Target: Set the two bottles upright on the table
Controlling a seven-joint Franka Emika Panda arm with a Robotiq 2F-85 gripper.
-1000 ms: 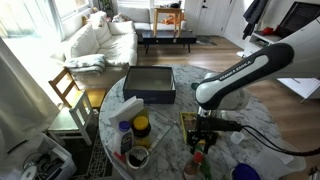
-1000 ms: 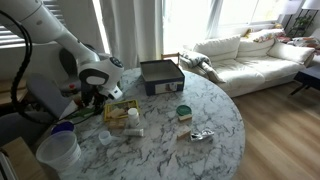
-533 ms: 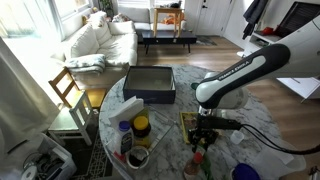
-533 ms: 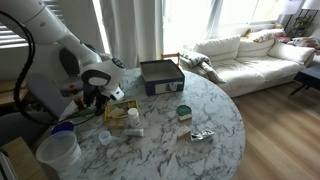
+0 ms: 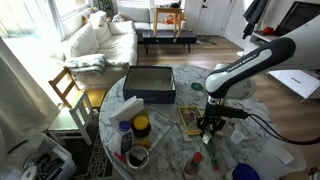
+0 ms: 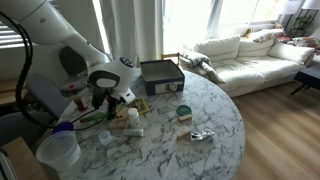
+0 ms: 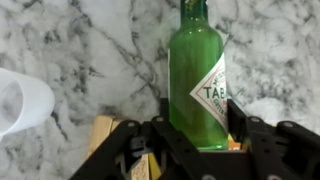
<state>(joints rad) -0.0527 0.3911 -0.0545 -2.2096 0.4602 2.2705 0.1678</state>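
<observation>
My gripper [image 7: 198, 135] is shut on a slim green bottle [image 7: 198, 70] with a diamond label. The bottle fills the middle of the wrist view and its cap is cut off at the top edge. In an exterior view the gripper [image 5: 210, 127] hangs over the marble table [image 5: 165, 125] with the bottle [image 5: 211, 139] pointing down from it. The second bottle [image 5: 196, 163] with a red cap is near the table's near edge, and it is upright. In an exterior view the gripper [image 6: 108, 100] is at the table's left side, with the held bottle showing beside it.
A dark box [image 5: 150, 84] sits at the table's far side. A white bottle [image 5: 124, 137], a yellow-lidded jar [image 5: 141, 126] and a cup [image 5: 137, 158] stand to the left. A green-lidded jar [image 6: 183, 112] and crumpled foil [image 6: 202, 135] lie mid-table. A white cup [image 7: 20, 100] is beside the gripper.
The gripper has moved a little away from the table's near edge, carrying the green bottle with it. The second bottle has not moved.
</observation>
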